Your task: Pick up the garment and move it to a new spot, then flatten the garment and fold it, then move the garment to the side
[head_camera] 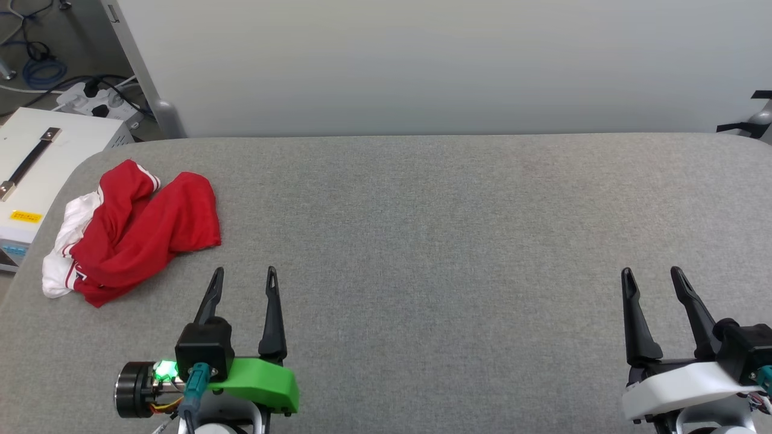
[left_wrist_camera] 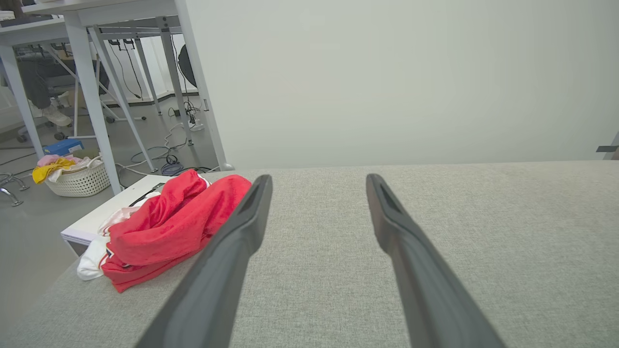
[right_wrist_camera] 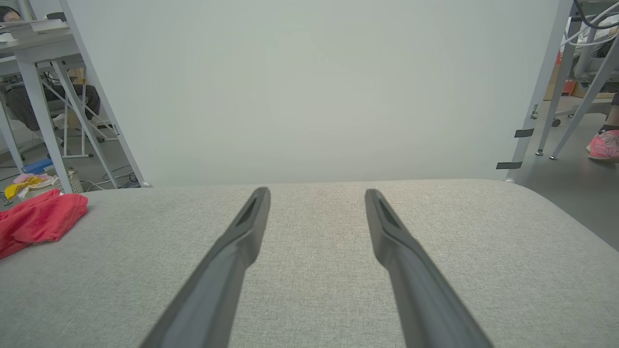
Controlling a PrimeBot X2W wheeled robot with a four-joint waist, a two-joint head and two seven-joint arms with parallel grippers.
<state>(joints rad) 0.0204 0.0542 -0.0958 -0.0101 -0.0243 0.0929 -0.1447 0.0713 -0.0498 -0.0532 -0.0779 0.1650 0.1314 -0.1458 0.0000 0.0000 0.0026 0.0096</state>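
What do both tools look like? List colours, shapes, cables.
Left tool: two long dark tapered fingers on a bright green mount, black block, lit green lamp, teal cable plug. Right tool: same dark fingers on a white mount, teal plug.

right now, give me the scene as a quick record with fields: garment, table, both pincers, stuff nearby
garment: red with white parts, crumpled in a heap at the table's left end, neither flattened nor folded
table: grey fabric top
left pincer: open, holding nothing, just right of the garment, apart from it
right pincer: open, holding nothing, far from the garment
white box: beside the table's left end
basket: on the floor, cloth inside
task stage: pick-up not yet begun
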